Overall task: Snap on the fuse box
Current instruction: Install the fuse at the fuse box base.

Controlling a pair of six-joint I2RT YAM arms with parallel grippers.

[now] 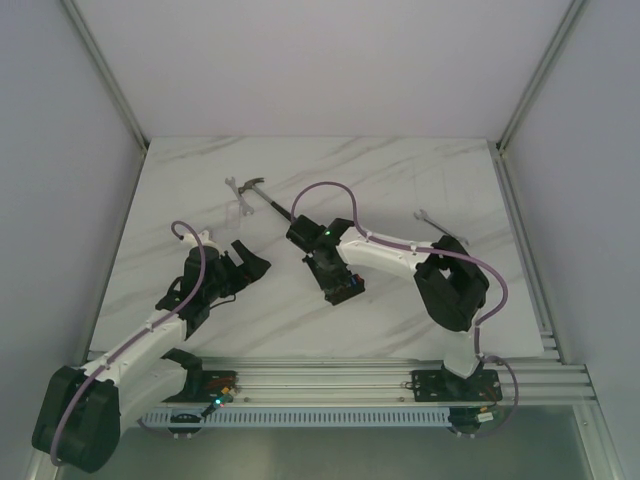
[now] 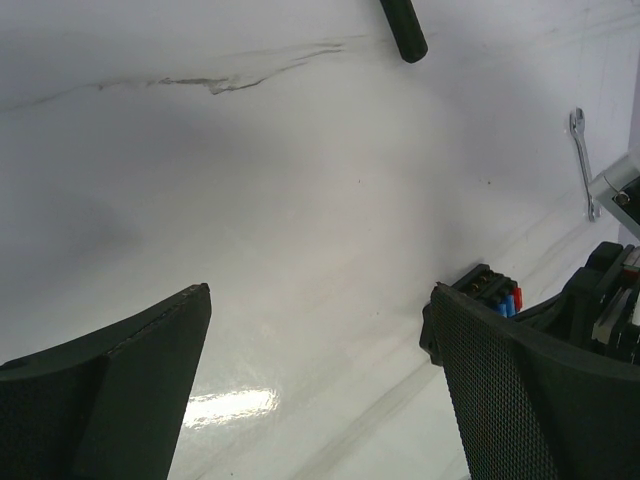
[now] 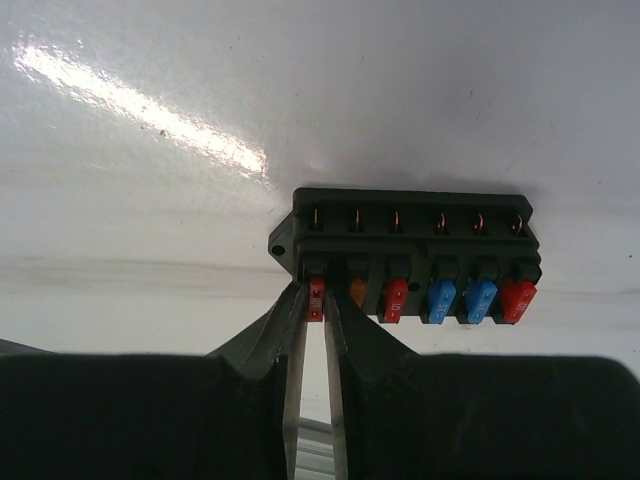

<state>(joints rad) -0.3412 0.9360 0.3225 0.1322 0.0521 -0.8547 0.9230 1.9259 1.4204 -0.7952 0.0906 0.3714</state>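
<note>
The fuse box [image 3: 410,235] lies flat about midway across the table, nearer the near edge than the far one, at the fingertips of the right gripper [image 3: 316,312]. Six slots are counted along one long side in the right wrist view, and blue, red and orange seated fuses [image 3: 480,298] are seen in them. The right claw is drawn almost together and is clamped on the small red fuse [image 3: 316,292] at the left end of that row. The left gripper [image 2: 320,300] is spread wide apart and empty, near the box on its left, above bare surface.

The box is judged to be light, stiff moulded plastic, so it would probably slide on the glossy top if pushed sideways; straight downward pressure is better suited. It would best be taken by its long black side walls, away from the fuses, whose thin blades could be bent by a skewed push.

The tabletop [image 1: 200,180] is white with grey marble veining, and strong reflections are shown on it. A black-handled hammer [image 1: 262,195] and a wrench [image 1: 428,217] lie toward the far side, well apart from the box. Plain white walls [image 1: 330,60] are set on three sides, framed by aluminium rails [image 1: 100,70].
</note>
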